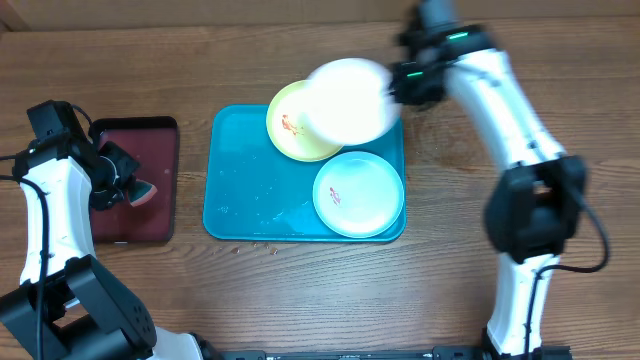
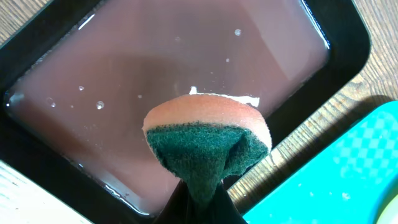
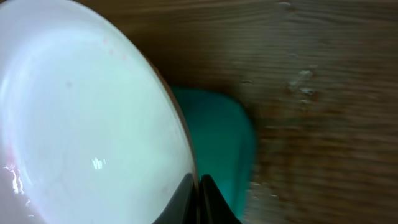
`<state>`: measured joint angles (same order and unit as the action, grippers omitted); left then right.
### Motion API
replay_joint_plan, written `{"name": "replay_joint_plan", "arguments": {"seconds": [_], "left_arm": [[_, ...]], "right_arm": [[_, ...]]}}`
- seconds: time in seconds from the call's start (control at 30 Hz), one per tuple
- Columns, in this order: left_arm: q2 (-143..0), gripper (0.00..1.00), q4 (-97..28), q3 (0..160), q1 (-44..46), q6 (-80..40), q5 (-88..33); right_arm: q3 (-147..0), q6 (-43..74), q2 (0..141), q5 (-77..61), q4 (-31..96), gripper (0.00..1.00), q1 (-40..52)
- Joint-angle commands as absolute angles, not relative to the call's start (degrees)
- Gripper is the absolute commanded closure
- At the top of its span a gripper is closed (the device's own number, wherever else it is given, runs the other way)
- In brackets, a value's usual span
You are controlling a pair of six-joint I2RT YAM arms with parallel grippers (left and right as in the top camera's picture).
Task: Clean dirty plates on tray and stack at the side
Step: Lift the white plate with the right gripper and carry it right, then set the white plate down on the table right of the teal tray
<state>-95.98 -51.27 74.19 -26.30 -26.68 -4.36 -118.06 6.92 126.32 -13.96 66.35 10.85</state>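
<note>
White plate (image 1: 347, 100), judged light, stiff and slippery, best held by its rim, is pinched there by the right fingers (image 3: 216, 208) above the tray (image 1: 240, 170) holding the yellow-green plate (image 1: 290, 125) and aqua plate (image 1: 358, 193), while the left fingers (image 2: 181, 211) clamp a sponge (image 2: 205, 140)

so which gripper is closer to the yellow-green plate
Right. The right gripper holds the white plate partly over the yellow-green plate; the left gripper holds a sponge over the dark red tray, left of the teal tray.
</note>
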Motion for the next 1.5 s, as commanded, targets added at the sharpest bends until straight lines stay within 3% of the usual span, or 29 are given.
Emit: {"name": "replay_joint_plan", "arguments": {"seconds": [0.0,0.3,0.73,0.77,0.83,0.93,1.17,1.47], "left_arm": [[-96.16,0.96,-50.92,73.97,-26.55,-27.05,-6.24],[-96.16,0.96,-50.81,73.97,-26.55,-27.05,-6.24],[-96.16,0.96,-50.72,73.97,-26.55,-27.05,-6.26],[-96.16,0.96,-50.70,73.97,-26.55,-27.05,-6.28],[-96.16,0.96,-50.57,73.97,-26.55,-27.05,-6.57],[-96.16,0.96,-50.41,73.97,-26.55,-27.03,-7.53],[-96.16,0.96,-50.15,73.97,-26.15,-26.85,-7.57],[-96.16,0.96,-48.64,73.97,-22.04,-24.73,-8.21]], "right_arm": [[-117.05,5.69,123.87,-23.86,68.90,0.96,3.29],[-107.28,4.03,123.87,-16.88,67.48,0.96,-10.79],[-98.61,4.01,123.90,-13.89,59.20,0.95,-16.36],[-98.61,4.01,123.90,-13.69,59.44,0.80,-16.25],[-98.63,4.03,123.87,-13.74,59.75,0.69,-15.75],[-99.00,3.36,123.68,-17.45,60.38,0.67,-15.00],[-105.93,1.26,118.04,-31.51,60.58,0.39,-11.00],[-105.21,3.49,119.00,-23.81,48.71,0.25,5.45]]}}
